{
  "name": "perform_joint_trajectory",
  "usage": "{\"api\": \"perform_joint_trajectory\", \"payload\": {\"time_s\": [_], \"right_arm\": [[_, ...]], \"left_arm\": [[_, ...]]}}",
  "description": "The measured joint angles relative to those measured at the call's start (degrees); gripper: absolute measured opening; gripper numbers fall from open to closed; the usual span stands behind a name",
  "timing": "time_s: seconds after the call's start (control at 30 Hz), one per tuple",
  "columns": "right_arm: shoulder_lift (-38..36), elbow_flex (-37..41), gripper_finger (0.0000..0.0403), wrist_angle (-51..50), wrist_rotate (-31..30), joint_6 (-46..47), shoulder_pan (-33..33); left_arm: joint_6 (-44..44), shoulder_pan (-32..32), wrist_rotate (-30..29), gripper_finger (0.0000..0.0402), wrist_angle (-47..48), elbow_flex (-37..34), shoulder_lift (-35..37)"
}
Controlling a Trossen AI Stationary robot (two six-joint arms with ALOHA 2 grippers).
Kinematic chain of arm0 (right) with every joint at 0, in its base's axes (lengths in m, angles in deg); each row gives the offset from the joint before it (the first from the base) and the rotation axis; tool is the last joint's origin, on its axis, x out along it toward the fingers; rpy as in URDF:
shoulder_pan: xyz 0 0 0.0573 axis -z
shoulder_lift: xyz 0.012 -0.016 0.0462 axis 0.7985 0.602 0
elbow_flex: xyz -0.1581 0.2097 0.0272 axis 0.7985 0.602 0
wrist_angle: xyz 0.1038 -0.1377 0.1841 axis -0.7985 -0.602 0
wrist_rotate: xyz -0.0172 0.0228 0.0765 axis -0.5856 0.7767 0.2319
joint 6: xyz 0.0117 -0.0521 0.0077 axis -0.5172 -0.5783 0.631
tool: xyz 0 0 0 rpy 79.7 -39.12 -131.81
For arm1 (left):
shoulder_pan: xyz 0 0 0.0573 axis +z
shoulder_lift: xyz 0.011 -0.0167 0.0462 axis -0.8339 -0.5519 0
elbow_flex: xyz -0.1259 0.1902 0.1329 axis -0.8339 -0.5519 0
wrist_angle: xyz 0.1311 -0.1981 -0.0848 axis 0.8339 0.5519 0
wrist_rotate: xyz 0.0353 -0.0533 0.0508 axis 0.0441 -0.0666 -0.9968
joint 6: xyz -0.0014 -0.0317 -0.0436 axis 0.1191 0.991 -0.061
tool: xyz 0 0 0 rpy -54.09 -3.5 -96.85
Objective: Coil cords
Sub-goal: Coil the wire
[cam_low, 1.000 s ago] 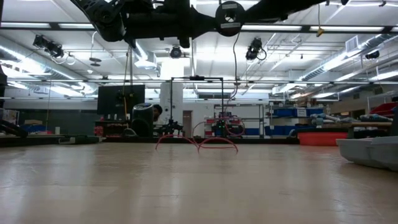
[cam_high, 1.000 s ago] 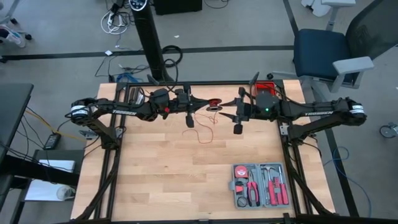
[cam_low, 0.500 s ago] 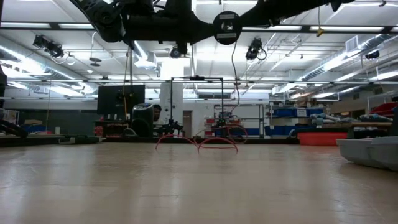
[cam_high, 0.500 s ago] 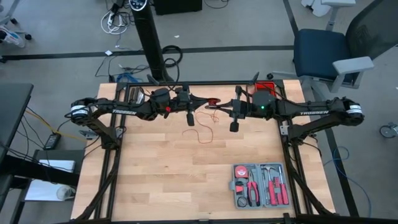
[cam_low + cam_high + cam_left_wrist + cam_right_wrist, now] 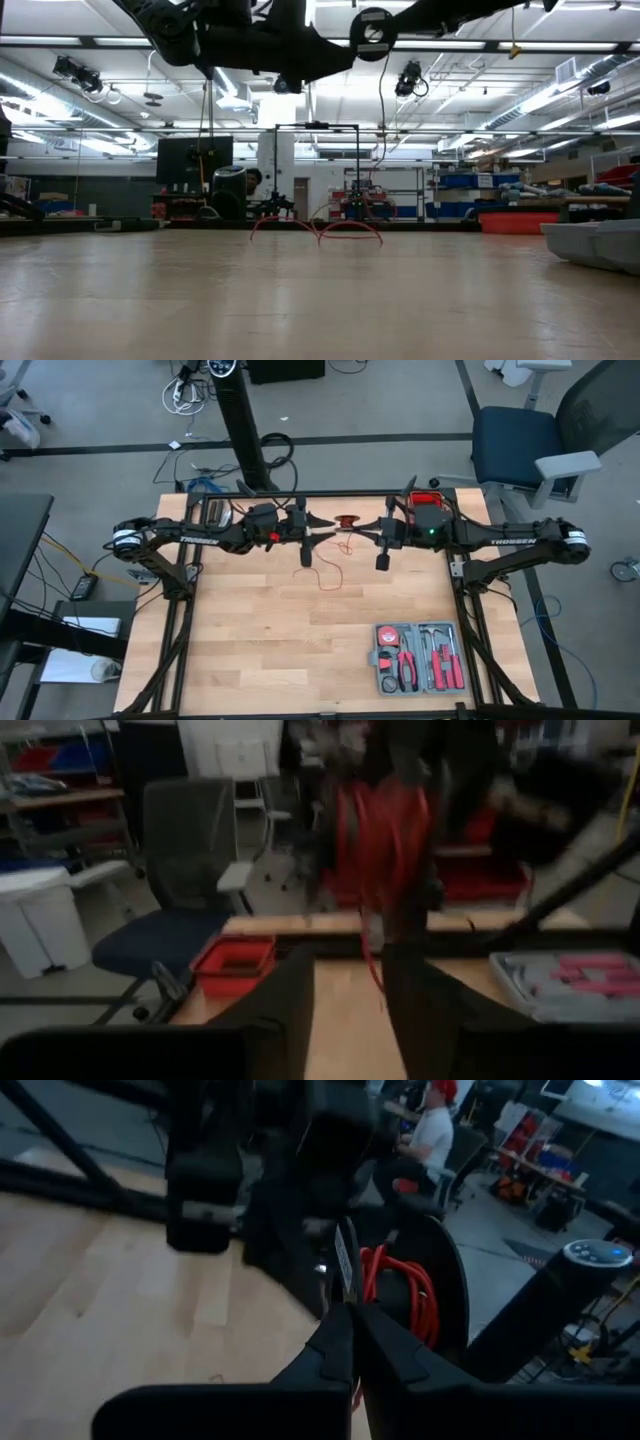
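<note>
At the far middle of the table, above the wood, your two grippers face each other with the red cord bundle between them. Right gripper: fingers pressed together on the cord coil. Left gripper: fingers apart, tips just beside the bundle. Loose cord hangs to the table, its loops lying below. Tool case sits near right.

The table was a light wooden butcher-block top in a black frame. A loose tail of the thin red cord lay on it near the far centre. A grey tool case, open, sat at the near right corner.
</note>
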Motion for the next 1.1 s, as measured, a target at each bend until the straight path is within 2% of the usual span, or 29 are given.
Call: {"api": "perform_joint_trajectory", "payload": {"time_s": [0.1,0.2,0.43,0.7,0.83,1.0,1.1], "right_arm": [[-1.2,0.2,0.0001,1.8,0.7,-0.1,0.1],[-1.3,0.2,0.0001,5.3,1.0,-1.8,0.4],[0.0,0.2,0.0000,13.0,3.1,-4.1,2.6],[5.7,0.2,0.0000,20.5,5.6,-6.4,4.5],[7.6,0.2,0.0000,23.2,6.0,-6.8,4.6],[7.9,0.2,0.0000,24.4,6.0,-6.8,4.6],[7.9,0.2,0.0000,24.4,6.0,-6.8,4.6]], "left_arm": [[-0.3,0.0,0.2,0.0150,1.3,0.0,0.0],[1.4,0.0,1.2,0.0159,1.5,0.0,-0.1],[6.1,-0.3,1.5,0.0161,1.3,0.0,-0.6],[10.6,-0.5,1.6,0.0161,-3.0,0.0,-3.1],[11.1,-0.5,-1.2,0.0161,-2.7,0.0,-3.6],[10.9,-0.5,-7.0,0.0136,-1.9,0.0,-3.5],[10.2,-0.5,-7.4,0.0079,-0.4,0.0,-3.5]]}}
